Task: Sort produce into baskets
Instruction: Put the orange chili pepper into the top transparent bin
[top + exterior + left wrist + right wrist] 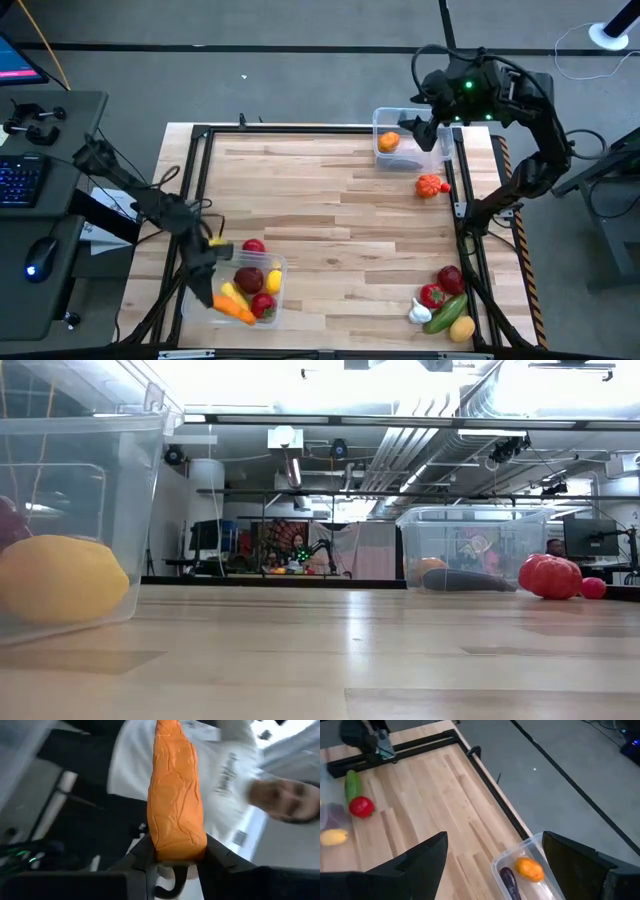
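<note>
Table top (330, 220): pale wood planks, smooth, faint sheen in low view. Frame rails (320, 128): black matt metal. Baskets (470, 520): clear glossy plastic. Carrot (176, 800), centre of left wrist frame: orange, matt, wrinkled skin. Tomato (550, 576): red, ribbed, slight gloss.

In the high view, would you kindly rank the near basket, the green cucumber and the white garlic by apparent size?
1. near basket, by far
2. green cucumber
3. white garlic, somewhat smaller than the cucumber
</note>
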`<state>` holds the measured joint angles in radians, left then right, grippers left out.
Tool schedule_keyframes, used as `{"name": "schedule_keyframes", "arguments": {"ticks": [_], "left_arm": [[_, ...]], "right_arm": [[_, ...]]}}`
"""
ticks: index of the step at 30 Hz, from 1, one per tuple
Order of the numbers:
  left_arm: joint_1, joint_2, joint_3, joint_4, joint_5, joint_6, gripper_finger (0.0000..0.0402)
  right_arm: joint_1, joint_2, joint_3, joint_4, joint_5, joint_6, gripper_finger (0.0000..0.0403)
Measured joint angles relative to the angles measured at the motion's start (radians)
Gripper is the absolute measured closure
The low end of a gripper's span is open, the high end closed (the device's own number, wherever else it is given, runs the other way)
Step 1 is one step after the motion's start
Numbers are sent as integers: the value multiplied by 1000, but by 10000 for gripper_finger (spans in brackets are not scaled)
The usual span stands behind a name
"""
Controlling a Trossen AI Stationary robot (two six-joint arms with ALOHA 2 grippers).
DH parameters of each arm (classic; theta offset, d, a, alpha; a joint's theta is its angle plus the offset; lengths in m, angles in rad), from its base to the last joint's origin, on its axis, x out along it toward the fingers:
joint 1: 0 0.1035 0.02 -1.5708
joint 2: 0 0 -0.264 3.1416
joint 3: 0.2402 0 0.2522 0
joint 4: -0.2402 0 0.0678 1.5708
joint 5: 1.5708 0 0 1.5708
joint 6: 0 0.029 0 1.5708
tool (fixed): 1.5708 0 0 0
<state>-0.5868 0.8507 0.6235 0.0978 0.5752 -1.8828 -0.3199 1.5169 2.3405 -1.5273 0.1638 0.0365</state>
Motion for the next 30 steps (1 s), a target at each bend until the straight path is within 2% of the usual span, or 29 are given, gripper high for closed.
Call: {"name": "schedule_keyframes", "arguments": {"ticks": [7,12,14,19,23,27,30], "left_arm": [[-86,-4,0,-169,-176,166,317],[-90,-27,0,-373,-220,333,317],[-90,-48,0,-430,-242,403,317],[-89,-134,0,-525,-361,568,316],[-89,-172,0,-617,-434,641,316],[-89,-154,1,-532,-451,684,316],[-91,-118,51,-487,-467,719,316]], "right_arm": [[81,1,0,1,-22,67,87],[211,1,0,2,-10,190,87],[282,1,0,1,47,253,87],[454,1,0,-46,268,458,87],[578,1,0,-43,359,615,87],[677,-1,-29,-44,406,748,87],[739,0,-95,-45,448,794,87]]}}
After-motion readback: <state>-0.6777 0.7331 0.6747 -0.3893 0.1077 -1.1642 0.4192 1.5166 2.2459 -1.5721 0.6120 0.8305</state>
